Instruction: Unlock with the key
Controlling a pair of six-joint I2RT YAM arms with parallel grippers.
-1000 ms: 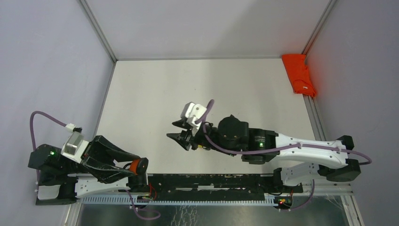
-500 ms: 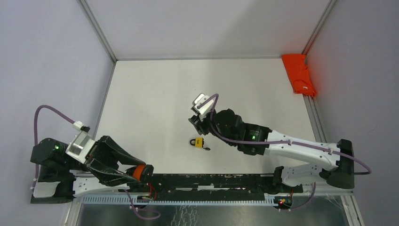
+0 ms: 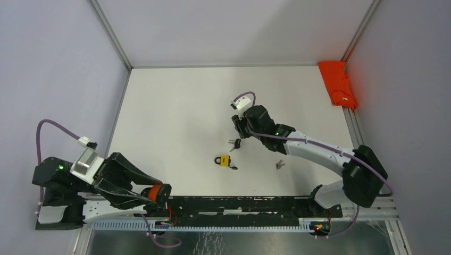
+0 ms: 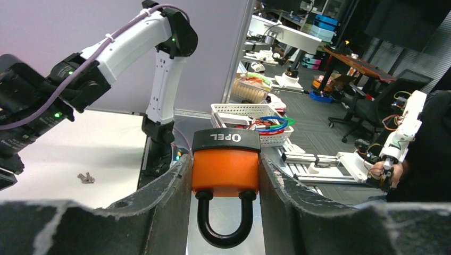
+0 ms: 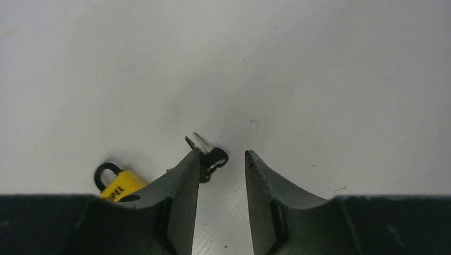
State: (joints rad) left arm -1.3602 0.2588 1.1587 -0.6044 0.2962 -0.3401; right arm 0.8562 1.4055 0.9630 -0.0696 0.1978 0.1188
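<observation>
Looked down on a white table (image 3: 175,106) boxed in by grey walls, with a red cloth (image 3: 338,84) bunched at the far right corner.

Found the left tool (image 4: 225,162) high at the near left corner, clamped across the body of an orange padlock (image 4: 225,175). Noted that padlock's black lettered cap facing away from the wrist and its black shackle (image 4: 223,234) pointing back toward it, both legs seated in the body.

Spotted a yellow padlock (image 3: 223,160) lying flat near the middle of the table, a little toward the near edge, untouched by either tool. Saw a bunch of black-headed keys (image 3: 234,143) just beyond it toward the far edge, and a small pair of silver keys (image 3: 278,164) off to its right, apart from both.

Caught the right tool (image 5: 220,155) hanging just beyond the black-headed keys, partly open with nothing gripped between the jaws. Placed the bunch at the tip of one finger (image 5: 187,175) in the wrist view, partly in the gap. Finger and keys were not touching.
</observation>
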